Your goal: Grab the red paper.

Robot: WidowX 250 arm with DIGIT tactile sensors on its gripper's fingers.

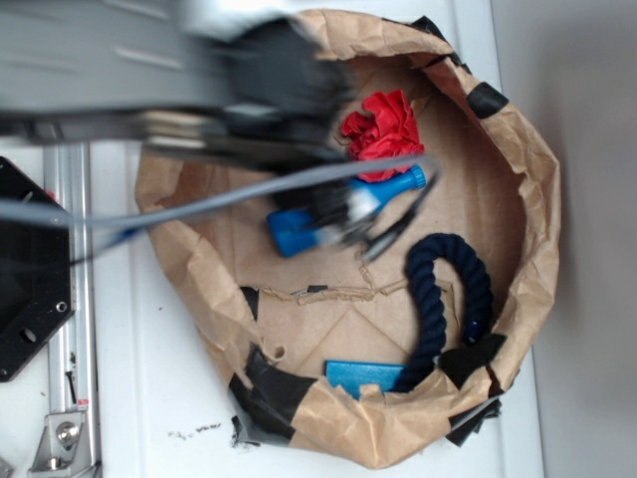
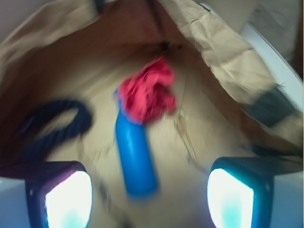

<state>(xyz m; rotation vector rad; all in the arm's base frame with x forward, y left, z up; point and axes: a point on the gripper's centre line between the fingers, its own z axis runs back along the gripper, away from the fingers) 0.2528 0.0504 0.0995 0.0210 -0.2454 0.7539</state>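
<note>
The red paper, a bright red crumpled wad, lies in the upper middle of a brown paper basin. In the wrist view the red paper sits at the far end of a blue bottle. My gripper hangs over the blue bottle, short of the red paper. In the wrist view the gripper is open and empty, its two fingertips wide apart at the bottom corners, with the bottle's near end between them farther off.
A dark blue rope curls at the basin's right; it also shows at the left of the wrist view. A flat blue piece lies at the basin's bottom. Black tape patches the rim. A metal rail runs at the left.
</note>
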